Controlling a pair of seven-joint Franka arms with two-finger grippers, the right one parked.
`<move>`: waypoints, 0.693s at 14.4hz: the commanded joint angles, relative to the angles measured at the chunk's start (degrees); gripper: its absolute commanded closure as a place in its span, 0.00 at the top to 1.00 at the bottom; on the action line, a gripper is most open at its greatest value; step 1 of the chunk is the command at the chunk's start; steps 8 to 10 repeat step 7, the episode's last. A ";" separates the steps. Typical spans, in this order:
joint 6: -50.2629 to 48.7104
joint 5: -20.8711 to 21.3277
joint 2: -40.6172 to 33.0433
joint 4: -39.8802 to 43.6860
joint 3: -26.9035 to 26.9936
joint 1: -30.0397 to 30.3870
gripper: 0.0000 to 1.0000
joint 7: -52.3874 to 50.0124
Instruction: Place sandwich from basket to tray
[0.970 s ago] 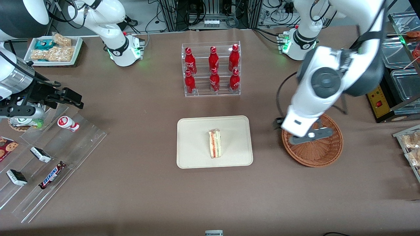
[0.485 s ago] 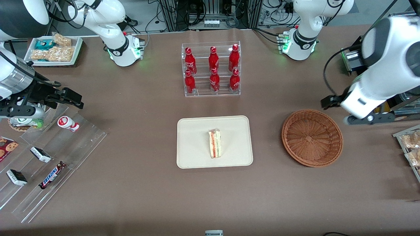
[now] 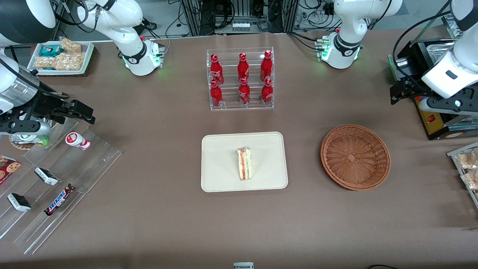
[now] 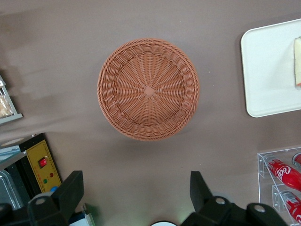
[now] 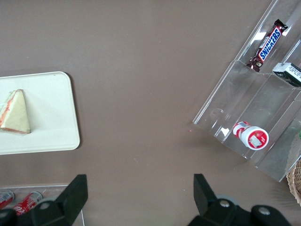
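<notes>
The sandwich (image 3: 245, 169) lies on its side in the middle of the cream tray (image 3: 224, 149); it also shows in the right wrist view (image 5: 14, 113) on the tray (image 5: 51, 108). The wicker basket (image 3: 354, 157) is empty and stands beside the tray toward the working arm's end. My left gripper (image 3: 446, 106) hangs high, farther from the camera than the basket, over the table's edge at the working arm's end. In the left wrist view the gripper (image 4: 135, 193) is open and empty, with the basket (image 4: 148, 89), the tray's corner (image 4: 268, 70) and the sandwich's edge (image 4: 297, 61) below.
A clear rack of red bottles (image 3: 241, 78) stands farther from the camera than the tray. A yellow control box (image 3: 429, 116) and snack packs (image 3: 466, 168) sit at the working arm's end. An acrylic display (image 3: 56, 179) with snack bars is at the parked arm's end.
My left gripper has moved from over the basket toward the working arm's end, rising and drawing farther from the camera. The basket now shows fully. The sandwich has not moved.
</notes>
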 commanded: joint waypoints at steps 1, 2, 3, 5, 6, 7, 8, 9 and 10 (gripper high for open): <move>-0.94 -1.19 0.45 0.47 -0.43 0.78 1.00 1.65; -0.94 -1.19 0.45 0.56 -0.43 0.78 1.00 1.65; -0.77 -1.28 0.45 0.47 -0.43 0.87 1.00 1.56; -0.77 -1.28 0.53 0.21 -0.43 0.87 1.00 1.56; -0.77 -1.28 0.71 0.21 -0.43 0.87 1.00 1.65; -0.77 -1.28 0.88 0.21 -0.43 0.87 1.00 1.56; -0.77 -1.28 0.88 0.21 -0.43 0.87 1.00 1.56; -0.77 -1.28 0.88 0.21 -0.43 0.87 1.00 1.56; -0.77 -1.28 0.88 0.21 -0.43 0.87 1.00 1.56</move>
